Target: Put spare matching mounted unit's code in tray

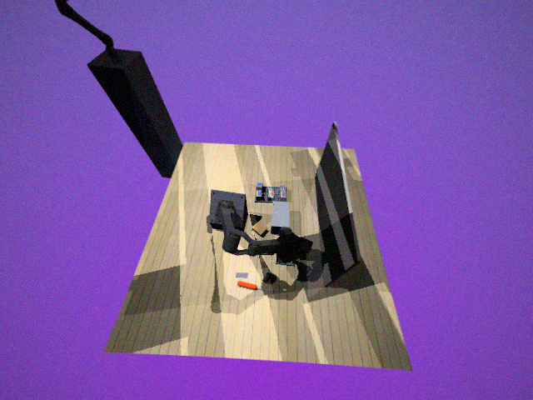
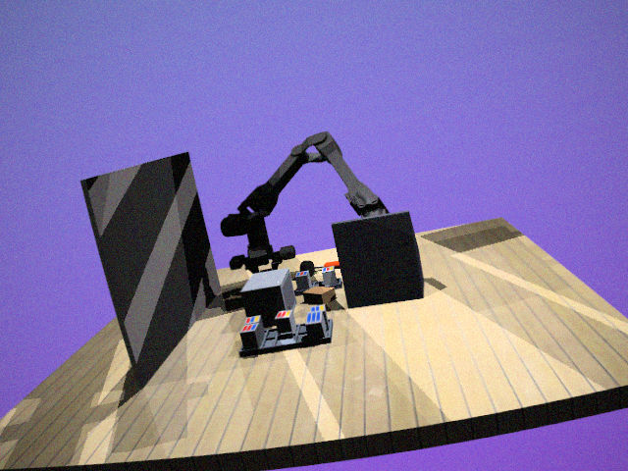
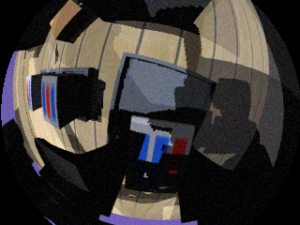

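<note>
Purple backdrop, plank-wood counter (image 2: 456,324), arm bent over a cluster of small parts.

Near the counter's middle, the gripper (image 3: 159,169) is clenched on a small spare (image 3: 161,144) whose face carries blue and red stripes; in the wrist view it hangs at the edge of a shallow grey tray (image 3: 159,88). From the exterior view, a grey box (image 2: 267,293) stands right behind a dark rack (image 2: 287,339) holding three more striped spares, one mostly blue at the right end. A brown block (image 2: 319,293) lies between the grey box and a large dark cube (image 2: 378,258) at the arm's base. A tall striped panel (image 2: 146,253) stands upright to the left. An orange-handled tool (image 1: 247,284) lies on the counter well apart from the rack.
</note>
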Controlling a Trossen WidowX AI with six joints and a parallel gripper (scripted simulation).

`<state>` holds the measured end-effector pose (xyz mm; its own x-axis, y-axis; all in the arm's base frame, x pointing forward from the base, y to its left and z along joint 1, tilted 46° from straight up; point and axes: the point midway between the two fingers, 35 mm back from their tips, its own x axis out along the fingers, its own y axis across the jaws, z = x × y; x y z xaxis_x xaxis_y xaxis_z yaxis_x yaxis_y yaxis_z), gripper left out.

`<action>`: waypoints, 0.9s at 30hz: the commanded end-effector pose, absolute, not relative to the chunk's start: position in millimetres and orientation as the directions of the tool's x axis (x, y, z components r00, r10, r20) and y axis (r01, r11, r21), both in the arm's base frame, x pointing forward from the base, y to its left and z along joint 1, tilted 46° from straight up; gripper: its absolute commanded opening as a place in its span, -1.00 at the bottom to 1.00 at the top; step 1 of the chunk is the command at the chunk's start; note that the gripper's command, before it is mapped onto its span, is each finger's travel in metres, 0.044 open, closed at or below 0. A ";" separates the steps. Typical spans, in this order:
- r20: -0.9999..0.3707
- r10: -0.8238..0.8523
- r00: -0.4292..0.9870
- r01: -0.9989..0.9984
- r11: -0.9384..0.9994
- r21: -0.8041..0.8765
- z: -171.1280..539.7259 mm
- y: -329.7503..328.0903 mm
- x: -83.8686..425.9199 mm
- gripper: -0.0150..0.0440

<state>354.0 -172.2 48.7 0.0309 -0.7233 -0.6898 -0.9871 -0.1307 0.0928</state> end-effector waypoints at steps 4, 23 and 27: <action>-0.693 -0.720 0.026 -0.986 -0.134 0.102 42.8 -175.2 351.7 -0.49; -0.690 -0.723 0.028 -0.987 -0.129 0.095 47.9 -172.8 353.1 1.00; -0.698 -0.715 0.027 -0.986 -0.133 0.097 86.8 -127.7 355.5 1.00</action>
<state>349.2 -158.1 55.7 -0.0020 -0.7136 -0.7006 -0.9852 -0.1187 0.1237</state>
